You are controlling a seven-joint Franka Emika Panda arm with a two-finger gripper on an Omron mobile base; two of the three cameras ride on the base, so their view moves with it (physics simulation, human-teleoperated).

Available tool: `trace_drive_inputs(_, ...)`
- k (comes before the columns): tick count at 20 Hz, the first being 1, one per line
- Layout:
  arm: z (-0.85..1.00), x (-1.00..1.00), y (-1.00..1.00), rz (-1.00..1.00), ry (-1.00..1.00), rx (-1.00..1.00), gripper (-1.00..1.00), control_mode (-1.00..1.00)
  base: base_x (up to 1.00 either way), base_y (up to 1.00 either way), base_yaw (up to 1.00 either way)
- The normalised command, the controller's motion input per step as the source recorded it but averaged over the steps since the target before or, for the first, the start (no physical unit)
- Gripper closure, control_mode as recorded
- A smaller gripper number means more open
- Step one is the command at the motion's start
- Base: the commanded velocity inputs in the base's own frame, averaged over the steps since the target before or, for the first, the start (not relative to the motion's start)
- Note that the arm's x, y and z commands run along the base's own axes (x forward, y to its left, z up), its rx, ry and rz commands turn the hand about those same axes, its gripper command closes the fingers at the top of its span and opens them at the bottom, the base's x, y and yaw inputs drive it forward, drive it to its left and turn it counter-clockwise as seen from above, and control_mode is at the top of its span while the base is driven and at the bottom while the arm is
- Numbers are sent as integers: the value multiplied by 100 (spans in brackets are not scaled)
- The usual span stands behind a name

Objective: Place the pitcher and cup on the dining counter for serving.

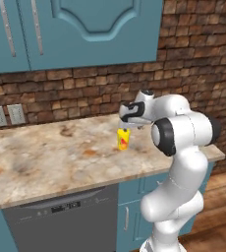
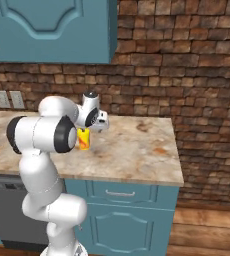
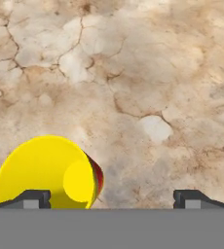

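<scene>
The small yellow-orange cup (image 1: 123, 139) with a red mark stands upright on the beige stone top of a wall counter (image 1: 51, 157), near its right end. My gripper (image 1: 128, 126) hovers just above the cup, pointing down, open and empty. In the right base view the cup (image 2: 83, 139) peeks out beside my arm, under the gripper (image 2: 98, 128). Looking down in the hand view, the cup (image 3: 43, 170) sits at the lower left, under the left fingertip (image 3: 33, 198) and off the gripper's (image 3: 113, 198) middle. The pitcher and the dining counter are out of view.
A brick wall (image 1: 198, 59) backs the counter, with teal upper cabinets (image 1: 85, 29) overhead and two outlets (image 1: 7, 115) at the left. A dishwasher (image 1: 61, 216) and teal drawers (image 2: 119, 192) sit below. The counter ends at the right (image 2: 179, 175), with wood floor beyond.
</scene>
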Motion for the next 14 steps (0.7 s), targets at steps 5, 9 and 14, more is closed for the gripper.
trace_drive_inputs(5, -4, 31, 13, 0, 0, 0, -100, -100, 0, 0, 0)
trace_drive_inputs(9, -31, 31, 6, 0, 0, 0, -100, -100, 0, 0, 0)
trace_drive_inputs(14, -44, 25, 0, 0, 0, 0, -100, -100, 0, 0, 0)
